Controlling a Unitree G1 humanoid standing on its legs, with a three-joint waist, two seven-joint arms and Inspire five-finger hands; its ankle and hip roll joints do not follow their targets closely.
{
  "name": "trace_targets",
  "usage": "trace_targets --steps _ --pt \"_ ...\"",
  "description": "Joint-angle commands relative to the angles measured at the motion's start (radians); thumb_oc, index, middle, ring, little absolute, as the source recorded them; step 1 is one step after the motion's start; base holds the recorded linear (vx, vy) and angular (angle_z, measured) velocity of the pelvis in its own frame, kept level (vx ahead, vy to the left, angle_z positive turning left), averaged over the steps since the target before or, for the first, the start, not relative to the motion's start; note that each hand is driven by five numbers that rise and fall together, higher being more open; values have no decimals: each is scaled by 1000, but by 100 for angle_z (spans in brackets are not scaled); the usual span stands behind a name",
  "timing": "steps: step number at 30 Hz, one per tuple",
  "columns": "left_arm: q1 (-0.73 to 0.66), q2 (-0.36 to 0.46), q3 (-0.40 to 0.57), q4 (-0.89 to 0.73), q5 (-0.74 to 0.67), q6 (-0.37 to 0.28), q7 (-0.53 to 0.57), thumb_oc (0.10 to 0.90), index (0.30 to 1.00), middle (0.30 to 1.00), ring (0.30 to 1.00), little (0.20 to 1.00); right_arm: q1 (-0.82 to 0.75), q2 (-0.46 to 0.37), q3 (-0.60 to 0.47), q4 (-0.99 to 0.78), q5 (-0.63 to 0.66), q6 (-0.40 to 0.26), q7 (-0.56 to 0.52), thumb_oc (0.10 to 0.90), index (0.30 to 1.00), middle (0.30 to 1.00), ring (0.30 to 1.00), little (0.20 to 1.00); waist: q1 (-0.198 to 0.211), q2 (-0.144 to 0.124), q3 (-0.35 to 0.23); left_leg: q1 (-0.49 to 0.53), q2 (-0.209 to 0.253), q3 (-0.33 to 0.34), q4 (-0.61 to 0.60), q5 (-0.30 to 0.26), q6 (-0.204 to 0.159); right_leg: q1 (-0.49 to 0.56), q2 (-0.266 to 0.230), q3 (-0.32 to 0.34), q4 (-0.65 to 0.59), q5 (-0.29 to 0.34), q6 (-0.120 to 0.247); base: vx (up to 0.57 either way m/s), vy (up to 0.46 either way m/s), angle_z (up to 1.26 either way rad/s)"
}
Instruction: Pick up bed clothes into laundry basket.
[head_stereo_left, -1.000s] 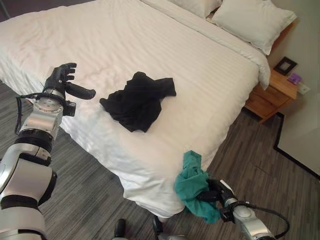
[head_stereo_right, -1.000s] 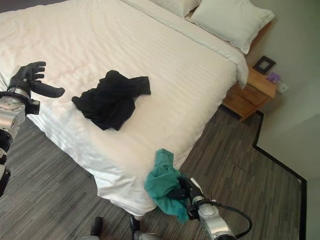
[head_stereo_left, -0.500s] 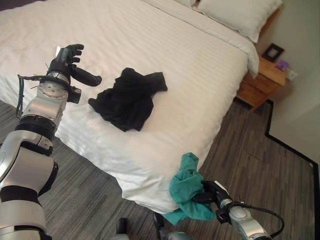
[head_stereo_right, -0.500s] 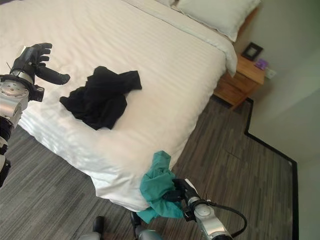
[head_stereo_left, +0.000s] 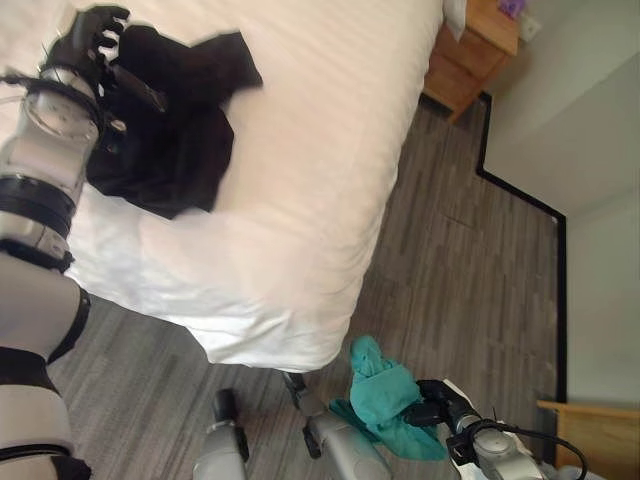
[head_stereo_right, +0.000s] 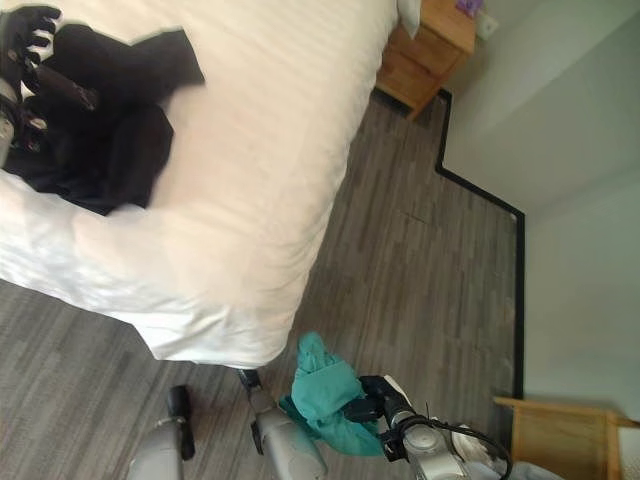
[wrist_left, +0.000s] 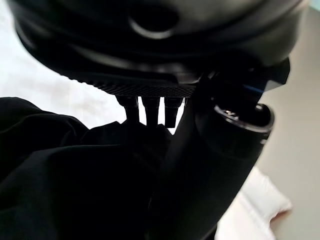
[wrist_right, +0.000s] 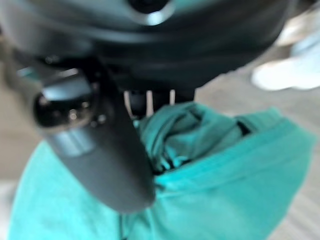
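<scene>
A black garment (head_stereo_left: 180, 120) lies crumpled on the white bed (head_stereo_left: 320, 150) near its front corner. My left hand (head_stereo_left: 85, 45) hovers over the garment's left part, open, with its thumb (wrist_left: 220, 150) stretched across the black cloth (wrist_left: 65, 175). Low over the wood floor, off the bed's corner, hangs a teal garment (head_stereo_left: 385, 395). My right hand (head_stereo_left: 440, 405) is shut on that teal garment (wrist_right: 225, 170), which bunches between its thumb (wrist_right: 100, 145) and fingers.
A wooden nightstand (head_stereo_left: 475, 50) stands beside the bed at the upper right. A black skirting line (head_stereo_left: 520, 195) borders the pale wall. A light wooden frame (head_stereo_left: 590, 435) shows at the lower right corner. Open grey plank floor (head_stereo_left: 460, 270) lies between bed and wall.
The camera has swung right and down. My left hand has come from beside the black garment to over it. The right hand still holds the teal garment, now over the floor.
</scene>
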Motion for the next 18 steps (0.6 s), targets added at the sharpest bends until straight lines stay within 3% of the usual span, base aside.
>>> trace_targets --steps 1,4,10,12,13,14,15,18 --pt "-173 38 -79 86 139 -64 67 800 900 900 900 900 -5 -99 -50 187 26 -56 -60 400 300 300 300 300 -1 27 24 6 -16 -140 -255 132 10 43 -11 -29 -10 -5 41 -132 -65 15" --pt "-120 -12 -86 121 197 -49 31 800 900 900 900 900 -18 -69 -17 259 37 -67 -67 400 300 300 300 300 3 22 62 -65 -28 -180 -235 145 2 -5 -21 -61 0 -7 36 -86 -45 21" --pt "-88 -28 -66 129 201 -46 16 800 900 900 900 900 -22 -59 -7 272 42 -68 -67 400 300 300 300 300 5 20 70 -82 -32 -189 -226 146 0 -14 -22 -70 4 -9 35 -10 -9 19" --pt "-15 -62 -35 141 220 -39 -18 800 900 900 900 900 -26 -42 15 258 47 -70 -60 400 300 300 300 300 9 10 83 -95 -36 -200 -217 145 -3 -24 -21 -78 9 -11 34 -13 -34 0" --pt "77 -100 -39 147 319 -37 -56 400 300 300 300 300 -31 -35 35 214 56 -79 -56 400 300 300 300 300 6 -12 89 -97 -36 -212 -206 139 -7 -26 -11 -74 17 -18 32 9 -74 2" --pt "193 -104 1 54 327 -57 -78 400 300 300 300 300 -17 -47 22 120 46 -86 -62 400 300 300 300 300 27 -11 97 -84 -41 -225 -206 135 -7 -12 -11 -81 22 -33 28 19 -88 3" --pt "223 -103 16 0 318 -59 -76 400 300 300 300 300 -9 -57 15 81 36 -84 -65 400 300 300 300 300 35 -5 98 -73 -43 -230 -210 135 -6 -4 -13 -86 24 -38 26 29 -49 11" --pt "223 -103 16 0 319 -59 -76 400 300 300 300 300 -9 -57 15 81 36 -84 -65 400 300 300 300 300 35 -5 98 -73 -43 -230 -210 135 -6 -3 -13 -86 24 -38 26 3 -5 23"
